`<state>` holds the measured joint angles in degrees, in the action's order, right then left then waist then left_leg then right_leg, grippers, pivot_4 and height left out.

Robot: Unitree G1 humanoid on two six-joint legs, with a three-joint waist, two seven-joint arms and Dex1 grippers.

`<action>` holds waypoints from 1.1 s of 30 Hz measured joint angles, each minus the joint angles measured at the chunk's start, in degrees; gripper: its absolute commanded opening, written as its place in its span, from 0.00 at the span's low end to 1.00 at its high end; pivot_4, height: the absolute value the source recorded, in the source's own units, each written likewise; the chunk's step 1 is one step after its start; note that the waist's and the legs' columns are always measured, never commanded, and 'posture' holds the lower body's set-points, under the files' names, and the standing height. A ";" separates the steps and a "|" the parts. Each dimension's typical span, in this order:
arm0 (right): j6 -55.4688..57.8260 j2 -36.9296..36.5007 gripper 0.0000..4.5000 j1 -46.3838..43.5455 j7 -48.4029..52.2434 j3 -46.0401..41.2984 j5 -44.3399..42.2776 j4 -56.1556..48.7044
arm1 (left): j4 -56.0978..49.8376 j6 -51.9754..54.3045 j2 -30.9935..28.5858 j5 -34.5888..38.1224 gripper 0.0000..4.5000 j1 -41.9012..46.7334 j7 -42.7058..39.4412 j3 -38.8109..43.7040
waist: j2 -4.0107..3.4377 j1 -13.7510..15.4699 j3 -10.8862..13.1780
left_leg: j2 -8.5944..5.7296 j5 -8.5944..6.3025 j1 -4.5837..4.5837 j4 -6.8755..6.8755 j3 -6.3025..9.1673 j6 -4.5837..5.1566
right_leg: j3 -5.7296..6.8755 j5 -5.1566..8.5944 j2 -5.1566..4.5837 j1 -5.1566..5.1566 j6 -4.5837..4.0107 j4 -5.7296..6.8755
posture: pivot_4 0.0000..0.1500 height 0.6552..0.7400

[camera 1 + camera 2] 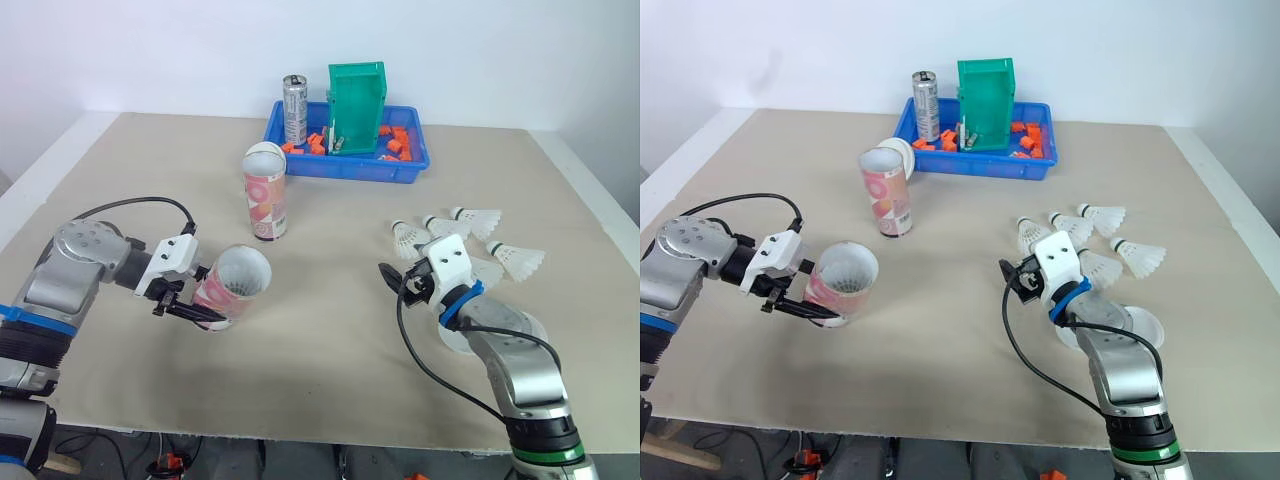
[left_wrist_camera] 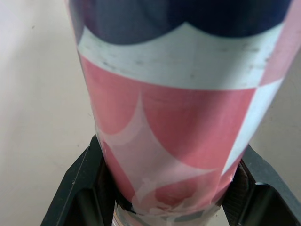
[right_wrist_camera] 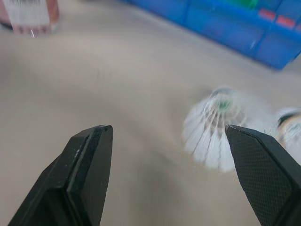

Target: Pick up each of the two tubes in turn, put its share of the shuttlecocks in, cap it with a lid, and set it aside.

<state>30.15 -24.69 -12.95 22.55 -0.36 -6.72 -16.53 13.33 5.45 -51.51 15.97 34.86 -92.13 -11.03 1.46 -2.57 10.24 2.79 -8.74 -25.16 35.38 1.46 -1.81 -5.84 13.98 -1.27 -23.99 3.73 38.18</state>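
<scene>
My left gripper [image 1: 196, 302] is shut on a pink and white tube [image 1: 233, 284]. It holds the tube tilted just above the table, open mouth toward the right; in the left wrist view the tube [image 2: 178, 117] sits between both black fingers [image 2: 77, 190]. A second tube [image 1: 266, 198] stands upright further back, and a white lid [image 1: 902, 150] rests just behind its top. Several white shuttlecocks [image 1: 478, 240] lie at the right. My right gripper [image 1: 396, 281] hovers open in front of the nearest shuttlecock [image 3: 211, 127], not touching it. Another white lid [image 1: 1132, 326] lies partly under the right arm.
A blue tray [image 1: 345, 168] at the back holds a silver can [image 1: 294, 108], a green bin [image 1: 357, 106] and orange pieces. The table's front edge [image 1: 300, 440] runs close below both arms.
</scene>
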 measured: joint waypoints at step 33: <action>-19.27 -1.03 0.01 -16.60 7.47 4.97 4.88 17.33 | -5.03 3.70 -0.77 0.08 0.57 -2.03 0.37 0.79 | -0.04 -0.14 0.06 | 0.03 0.00 -0.05 -0.02 0.02 0.01 | -0.07 0.00 0.10 -0.04 0.04 0.01 | 1.00 0.95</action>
<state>10.88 -25.71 -29.55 30.02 4.61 -1.85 0.79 8.29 9.15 -52.28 16.06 32.83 -91.76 -10.24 1.42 -2.72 10.31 2.82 -8.74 -25.21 35.36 1.47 -1.80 -5.91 13.99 -1.17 -24.03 3.77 38.20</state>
